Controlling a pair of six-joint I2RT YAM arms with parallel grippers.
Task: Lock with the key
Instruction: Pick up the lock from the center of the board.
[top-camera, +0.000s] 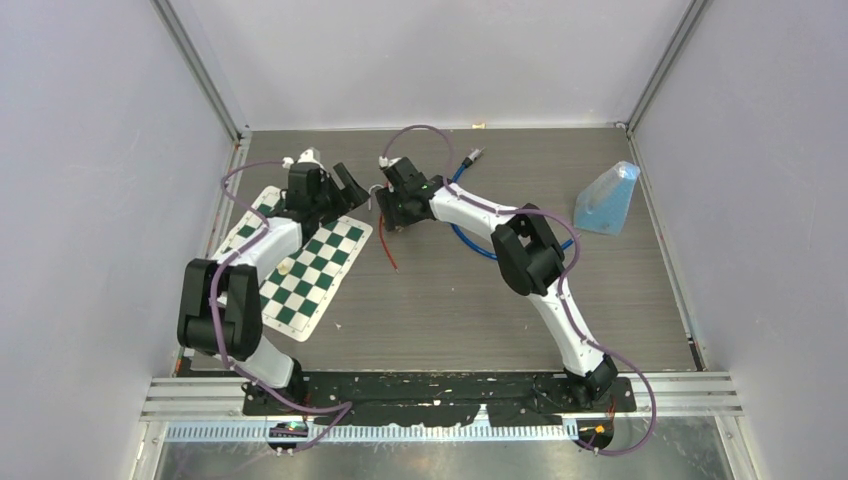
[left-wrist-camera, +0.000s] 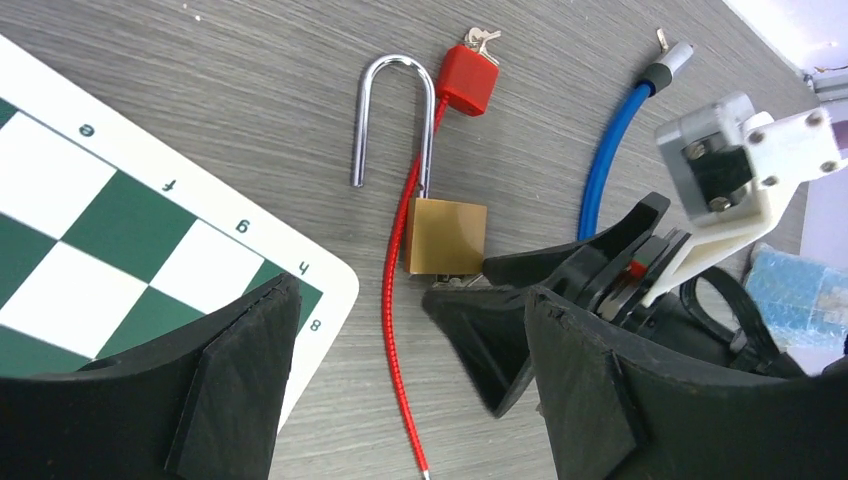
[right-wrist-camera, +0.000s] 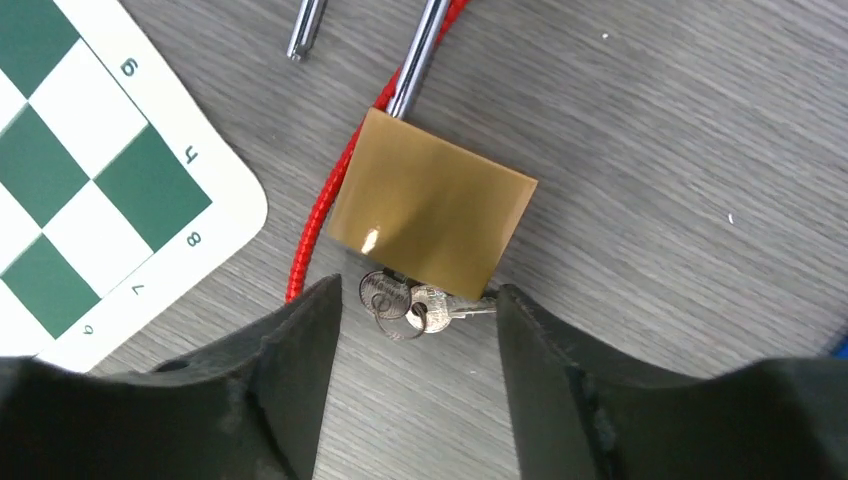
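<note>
Padlock (right-wrist-camera: 430, 215) lies flat, brass body just ahead of right gripper (right-wrist-camera: 418, 298). Keys (right-wrist-camera: 408, 302) hang from its base, right between the fingertips. Jaws partly spread, no pinch on keys yet. Left gripper (left-wrist-camera: 412, 290) is spread wide and holds nothing, padlock ahead of its gap.

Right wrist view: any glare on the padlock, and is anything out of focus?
Right wrist: one small glare spot on the brass padlock, low on its left; keys sharp. Left wrist: streaky highlights on the shackle, top right corner blown out white.
</note>
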